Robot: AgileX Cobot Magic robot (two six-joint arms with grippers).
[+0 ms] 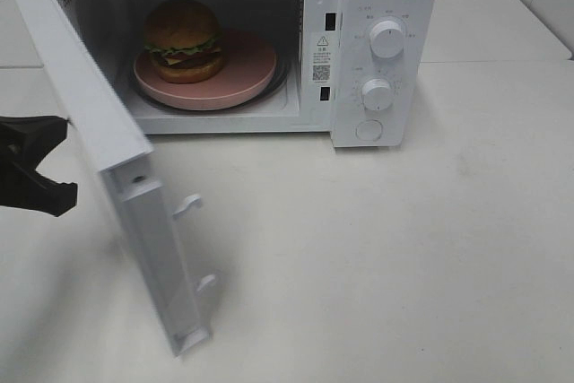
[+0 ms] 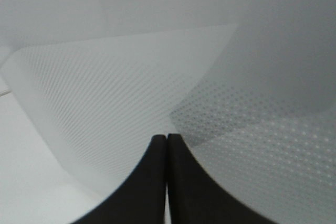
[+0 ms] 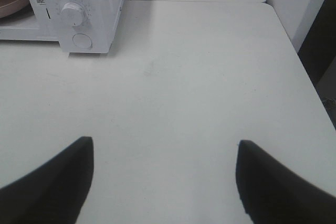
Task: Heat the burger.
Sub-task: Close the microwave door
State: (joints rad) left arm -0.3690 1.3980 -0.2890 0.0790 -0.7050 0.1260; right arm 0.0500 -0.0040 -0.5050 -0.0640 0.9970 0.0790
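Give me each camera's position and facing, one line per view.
Exterior high: mounted high in front, looking down at the open microwave, burger on plate inside; left arm at the edge.
Left wrist: close up to the door's dotted window; shut left pincer shows.
Right wrist: above the table, facing the microwave's knobs; open right pincer shows.
Shared: exterior and right wrist both show the knobs; exterior and left wrist, the door.

The left gripper (image 2: 167, 140) has its two jaws pressed fully together. The right gripper (image 3: 164, 144) hangs with jaws wide apart.
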